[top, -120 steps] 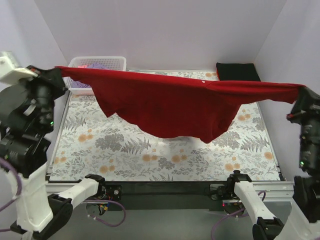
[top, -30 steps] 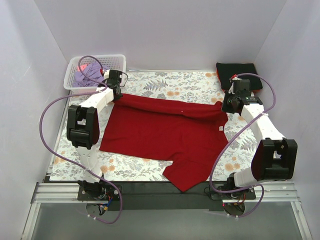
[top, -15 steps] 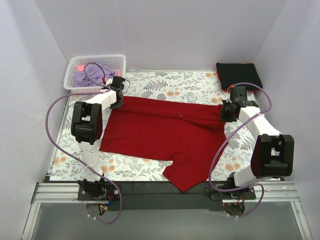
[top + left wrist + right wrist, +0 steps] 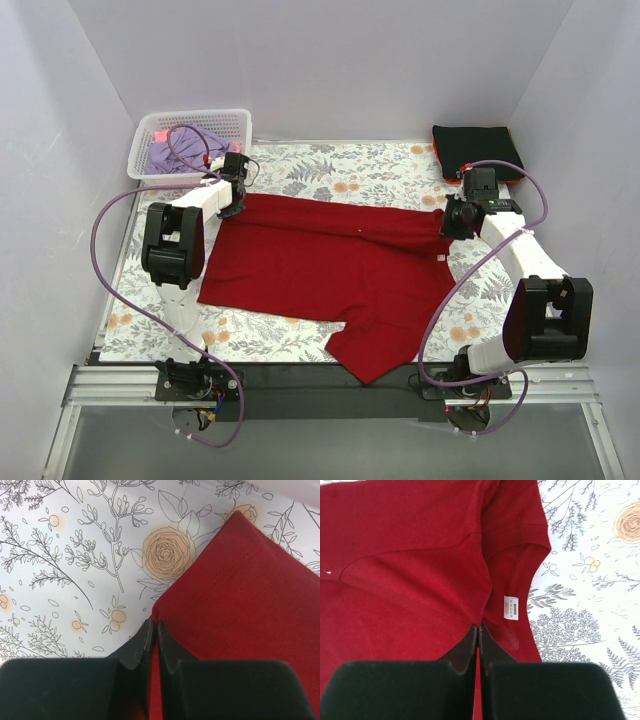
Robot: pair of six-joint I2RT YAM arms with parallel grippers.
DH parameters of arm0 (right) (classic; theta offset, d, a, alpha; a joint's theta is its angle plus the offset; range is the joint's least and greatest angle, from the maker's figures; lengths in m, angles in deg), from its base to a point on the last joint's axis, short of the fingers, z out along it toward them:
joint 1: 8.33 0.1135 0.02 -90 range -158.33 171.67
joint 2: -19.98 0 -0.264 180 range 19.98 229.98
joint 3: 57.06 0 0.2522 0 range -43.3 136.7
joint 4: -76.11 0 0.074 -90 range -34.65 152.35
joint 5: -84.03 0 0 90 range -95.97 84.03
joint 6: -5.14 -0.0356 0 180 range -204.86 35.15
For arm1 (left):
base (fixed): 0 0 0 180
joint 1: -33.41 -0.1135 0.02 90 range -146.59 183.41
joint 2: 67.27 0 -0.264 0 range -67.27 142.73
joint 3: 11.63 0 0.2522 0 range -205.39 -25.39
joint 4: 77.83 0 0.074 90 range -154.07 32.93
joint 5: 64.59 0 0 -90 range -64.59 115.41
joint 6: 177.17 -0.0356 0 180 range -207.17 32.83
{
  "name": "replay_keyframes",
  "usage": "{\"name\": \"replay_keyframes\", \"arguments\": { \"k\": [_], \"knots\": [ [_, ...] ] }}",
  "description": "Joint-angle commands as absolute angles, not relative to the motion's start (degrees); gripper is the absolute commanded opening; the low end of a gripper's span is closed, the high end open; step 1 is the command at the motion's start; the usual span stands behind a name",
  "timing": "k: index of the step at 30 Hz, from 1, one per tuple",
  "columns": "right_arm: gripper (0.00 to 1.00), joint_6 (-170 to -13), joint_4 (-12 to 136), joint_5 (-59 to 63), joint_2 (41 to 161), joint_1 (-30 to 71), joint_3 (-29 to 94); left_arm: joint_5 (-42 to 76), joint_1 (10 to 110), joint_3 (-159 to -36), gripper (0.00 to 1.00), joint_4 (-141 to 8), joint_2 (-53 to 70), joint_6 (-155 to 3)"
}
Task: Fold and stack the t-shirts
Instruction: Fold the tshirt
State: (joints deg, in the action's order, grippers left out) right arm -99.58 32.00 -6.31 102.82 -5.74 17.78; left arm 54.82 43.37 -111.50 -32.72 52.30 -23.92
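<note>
A red tee (image 4: 330, 265) lies spread across the middle of the floral cloth (image 4: 330, 165), one flap reaching over the cloth's near edge. The left gripper (image 4: 152, 630) sits at the tee's far left corner with its fingers pressed together, their tips right at the red hem. The right gripper (image 4: 478, 628) is at the far right corner, by the neckline, its fingers likewise closed, with the white neck label (image 4: 511, 607) just beside the tips. Whether either pair pinches fabric cannot be told. A folded black tee (image 4: 477, 150) rests at the far right corner of the table. A white basket (image 4: 140, 150) at the far left corner holds a lavender tee (image 4: 165, 157).
</note>
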Motion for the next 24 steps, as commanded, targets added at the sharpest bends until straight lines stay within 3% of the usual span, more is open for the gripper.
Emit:
{"name": "replay_keyframes", "arguments": {
  "k": [1,17,24],
  "knots": [
    [0.01,-99.9,30.9,-4.8,100.8,-6.2,18.6,58.3,42.6,-113.3,0.0,-32.0,50.6,-24.5],
    [0.09,-101.3,33.9,-4.5,99.9,-6.3,8.6,56.7,42.6,-111.4,0.1,-32.3,49.1,-23.1],
    [0.3,-101.5,33.4,-3.7,97.4,-6.2,9.6,55.6,42.6,-110.3,0.22,-32.3,46.0,-22.6]
  ]
}}
